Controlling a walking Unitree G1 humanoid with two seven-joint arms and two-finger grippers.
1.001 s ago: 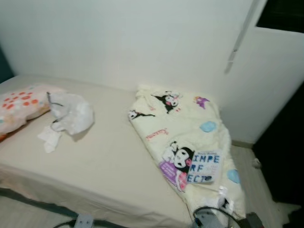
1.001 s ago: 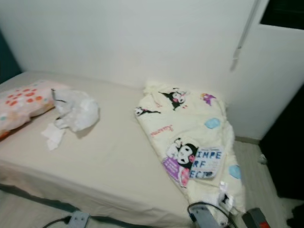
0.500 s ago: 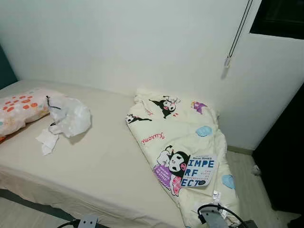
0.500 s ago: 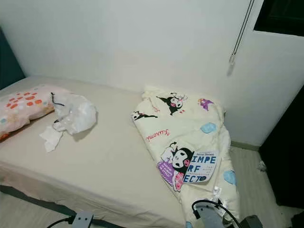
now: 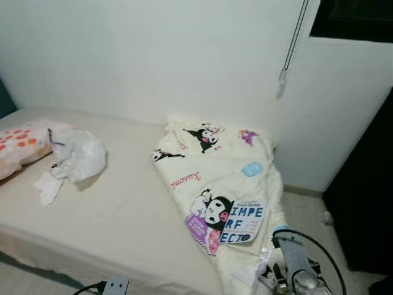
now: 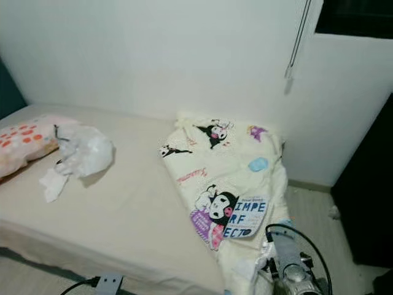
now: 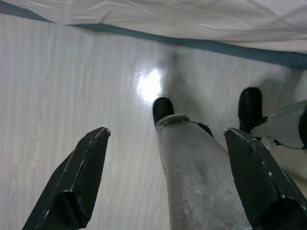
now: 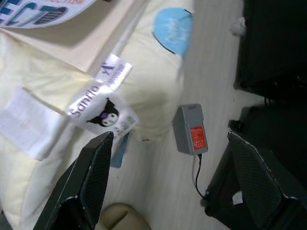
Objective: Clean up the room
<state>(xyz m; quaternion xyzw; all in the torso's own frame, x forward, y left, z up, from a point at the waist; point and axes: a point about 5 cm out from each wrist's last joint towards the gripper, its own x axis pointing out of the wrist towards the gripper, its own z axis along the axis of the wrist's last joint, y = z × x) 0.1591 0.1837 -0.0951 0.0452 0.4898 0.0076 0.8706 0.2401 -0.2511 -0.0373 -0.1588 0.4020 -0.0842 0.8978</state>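
On bed (image 5: 123, 215): one pillow (image 5: 21, 144), one bag (image 5: 77, 160) (crumpled).

I see soft, even indoor light and slightly blurred head views. A bright glare spot sits on the floor (image 7: 149, 84) in my left wrist view; the right side goes dark.

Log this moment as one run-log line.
phase: facing bed | left gripper: open, over floor | right gripper: open, above charger | book: on blanket
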